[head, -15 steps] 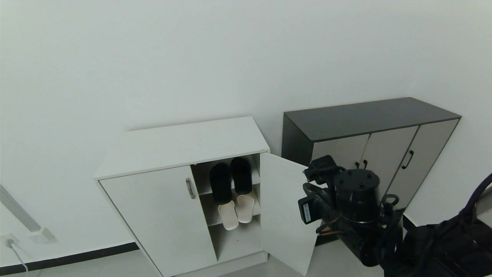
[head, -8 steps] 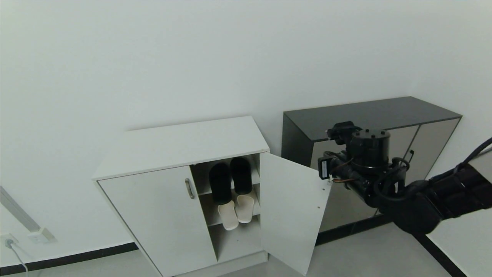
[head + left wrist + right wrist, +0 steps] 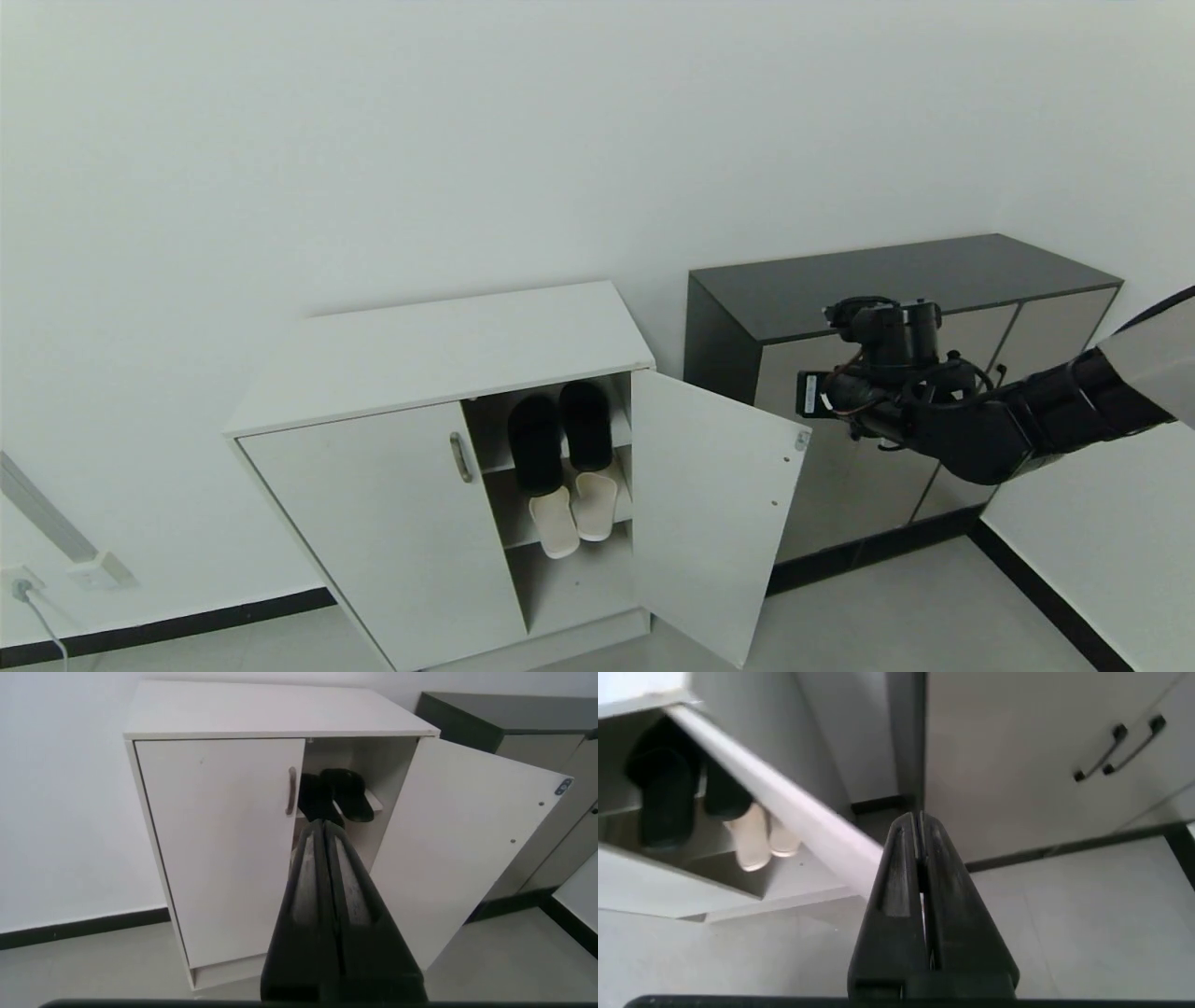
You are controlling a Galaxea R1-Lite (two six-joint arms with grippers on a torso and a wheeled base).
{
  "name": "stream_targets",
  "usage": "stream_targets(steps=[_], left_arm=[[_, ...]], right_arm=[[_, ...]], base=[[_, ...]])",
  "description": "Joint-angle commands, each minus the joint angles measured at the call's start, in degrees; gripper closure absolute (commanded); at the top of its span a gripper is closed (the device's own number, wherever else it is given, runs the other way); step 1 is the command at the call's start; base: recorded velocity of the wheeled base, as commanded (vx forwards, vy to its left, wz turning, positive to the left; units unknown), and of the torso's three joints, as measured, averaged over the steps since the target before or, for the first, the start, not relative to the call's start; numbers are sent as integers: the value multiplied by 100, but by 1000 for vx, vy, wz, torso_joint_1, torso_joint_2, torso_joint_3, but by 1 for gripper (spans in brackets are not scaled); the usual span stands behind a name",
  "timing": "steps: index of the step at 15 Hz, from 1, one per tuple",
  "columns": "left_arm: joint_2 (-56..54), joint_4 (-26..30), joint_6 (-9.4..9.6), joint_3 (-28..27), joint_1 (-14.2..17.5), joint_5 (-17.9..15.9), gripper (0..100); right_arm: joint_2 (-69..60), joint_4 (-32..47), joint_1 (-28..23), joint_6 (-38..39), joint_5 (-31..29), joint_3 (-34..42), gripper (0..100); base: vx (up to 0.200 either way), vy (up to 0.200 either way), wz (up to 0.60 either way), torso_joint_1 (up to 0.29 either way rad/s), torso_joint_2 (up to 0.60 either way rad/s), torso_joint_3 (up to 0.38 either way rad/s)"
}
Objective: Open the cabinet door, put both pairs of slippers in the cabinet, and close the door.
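So, cabinet door (image 3: pixel 714 513): swung wide at lower centre of the head view, hinged on the right side of the white cabinet (image 3: pixel 439 355), free edge toward the right of frame. It is a plain white flat panel with its inner face showing and two small fixing marks near the free edge.
Door handling: probably a stiff, light board that swings easily on its hinges. The face looks smooth, so a pushing tip could skid. The best contact is judged to be the outer face close to the free edge, far from the hinge. Its handle is hidden on the far side.
Right gripper (image 3: pixel 922 826): fingers pressed together with nothing between them, right of centre in the head view, just beside the door's upper free corner. Whether it touches the door cannot be told.
Left gripper (image 3: pixel 322 831): fingers pressed together, empty, pointed at the cabinet front and apart from it.
Black slippers (image 3: pixel 560 434): on the upper shelf of the open half.
White slippers (image 3: pixel 574 518): on the shelf below, directly under the black pair.
Left door (image 3: pixel 383 532): shut, with a metal handle (image 3: pixel 461 457) at its inner edge.
Stage: both pairs are in, so only the closing appears to remain.
Dark cabinet (image 3: pixel 896 280): right of the white one, doors shut.
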Motion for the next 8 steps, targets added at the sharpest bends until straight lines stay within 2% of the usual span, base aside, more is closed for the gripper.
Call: stream_targets(steps=[1,8], left_arm=[[0,0,-3,-2,1,1,100],[9,0,-3,-2,1,-7,100]], right_arm=[[225,-14,-39,8,-2,-48,100],[629,-128,-48,-1,-11,-127,100]], base=[[0,0,0,0,0,0],[0,0,0,0,0,0]])
